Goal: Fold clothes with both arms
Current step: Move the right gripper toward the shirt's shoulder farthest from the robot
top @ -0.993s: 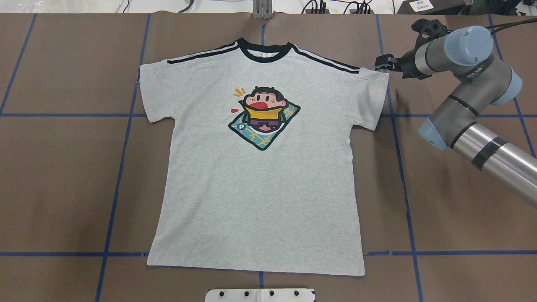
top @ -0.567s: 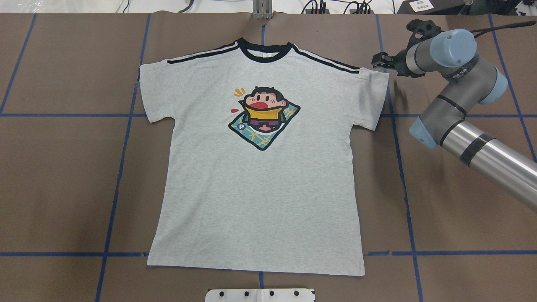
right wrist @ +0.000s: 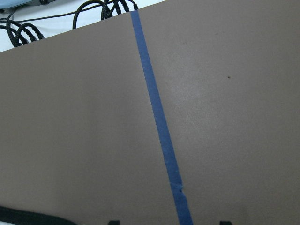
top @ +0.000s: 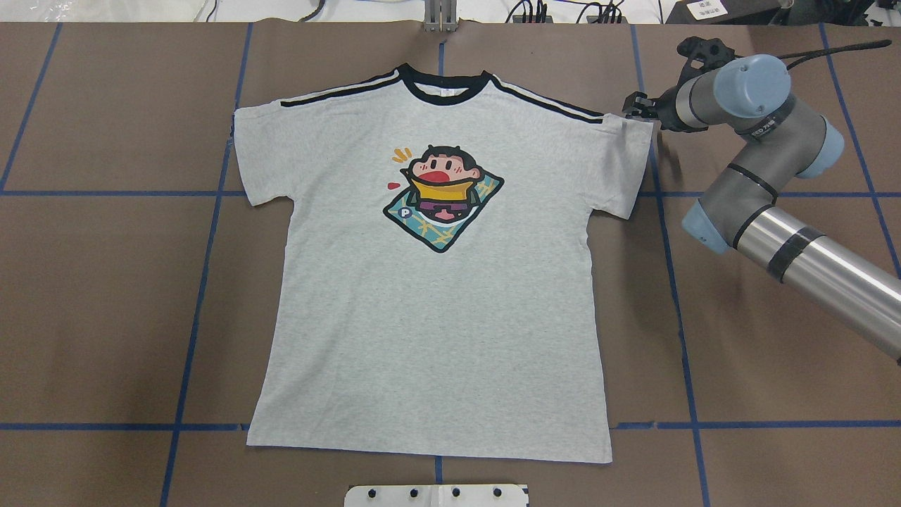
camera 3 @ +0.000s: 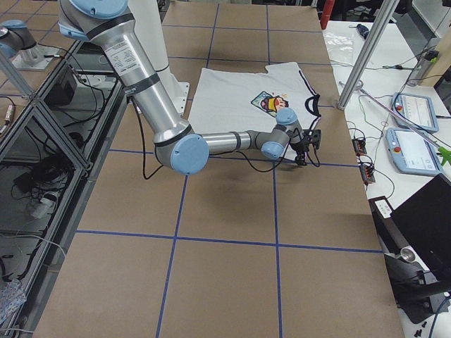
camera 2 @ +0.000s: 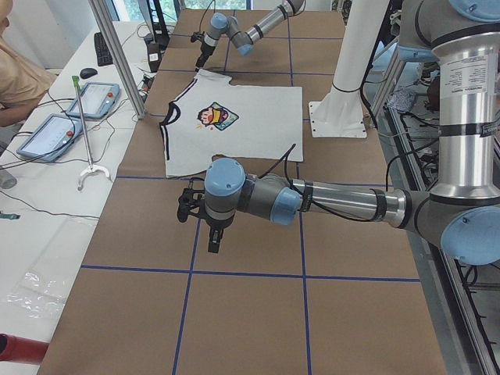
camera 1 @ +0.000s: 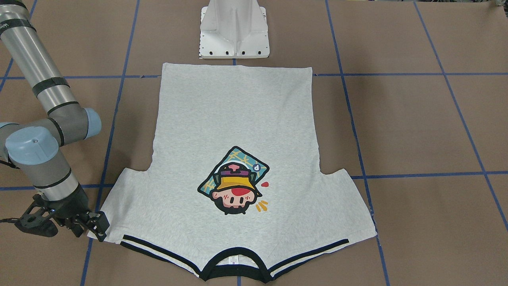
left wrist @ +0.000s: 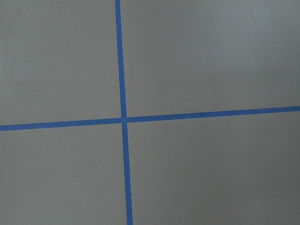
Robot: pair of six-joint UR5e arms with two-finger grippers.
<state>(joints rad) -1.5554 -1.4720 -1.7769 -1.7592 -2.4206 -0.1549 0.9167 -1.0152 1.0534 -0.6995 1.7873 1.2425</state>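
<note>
Overhead exterior: right gripper [top: 638,107], fingers apart, hovers beside the grey T-shirt [top: 436,317] sleeve; whether the left gripper [camera 2: 213,241] is open, I cannot tell.

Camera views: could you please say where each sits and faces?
Front-facing: across the table, facing white metal pedestal; right black two-finger tool beside grey cartoon-print T-shirt.
Overhead: above that pedestal, looking down; shares that tool and shirt.
Exterior left: table's left end; left arm near.
Exterior right: opposite end; right arm near.
Left wrist: down at blue tape cross; no body.
Right wrist: brown paper; tool tips at bottom.
</note>
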